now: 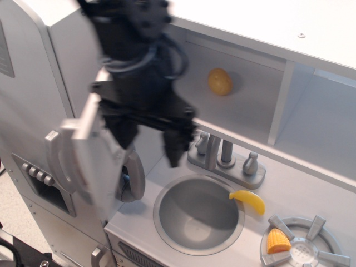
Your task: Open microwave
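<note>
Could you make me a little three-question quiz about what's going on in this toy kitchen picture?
1. True or false: the microwave door is swung wide open.
2. What lies inside the microwave? A) a yellow egg-shaped toy B) a cup C) nothing
3. Fill in: the banana rests on the rim of the ____.

Key
1. True; the door stands swung out to the left, with the gripper beside it.
2. A; the yellow toy sits on the microwave floor.
3. Sink.
</note>
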{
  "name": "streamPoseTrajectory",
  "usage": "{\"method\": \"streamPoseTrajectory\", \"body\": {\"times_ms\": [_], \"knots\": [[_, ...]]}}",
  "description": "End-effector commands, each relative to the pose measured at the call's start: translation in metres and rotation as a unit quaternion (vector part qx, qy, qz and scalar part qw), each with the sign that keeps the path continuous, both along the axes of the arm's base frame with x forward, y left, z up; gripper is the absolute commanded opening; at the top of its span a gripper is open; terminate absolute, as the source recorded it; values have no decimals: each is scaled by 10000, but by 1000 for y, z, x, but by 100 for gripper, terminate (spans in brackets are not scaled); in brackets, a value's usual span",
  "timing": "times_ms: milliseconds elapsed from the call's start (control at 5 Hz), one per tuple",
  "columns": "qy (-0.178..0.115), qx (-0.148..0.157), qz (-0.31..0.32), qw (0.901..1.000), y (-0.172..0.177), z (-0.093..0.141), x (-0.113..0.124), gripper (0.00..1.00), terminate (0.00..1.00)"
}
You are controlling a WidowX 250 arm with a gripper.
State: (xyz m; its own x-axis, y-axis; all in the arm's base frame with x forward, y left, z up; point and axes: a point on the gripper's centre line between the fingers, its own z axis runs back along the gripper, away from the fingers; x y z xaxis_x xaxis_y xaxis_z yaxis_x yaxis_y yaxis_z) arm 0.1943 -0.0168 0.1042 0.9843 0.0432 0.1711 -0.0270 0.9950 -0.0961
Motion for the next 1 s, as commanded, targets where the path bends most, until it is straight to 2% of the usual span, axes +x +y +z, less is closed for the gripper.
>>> {"method": "streamPoseTrajectory", "body": {"times_ms": [0,200,400,600,800], "knots": [[-342,-14,-117,9993,17,32,-12,100,0],[-274,25,12,9996,6,45,-4,100,0],[-330,-129,1,9994,3,61,-1,100,0],[-330,-129,1,9994,3,61,-1,100,0],[-330,-129,1,9994,3,61,-1,100,100]]}}
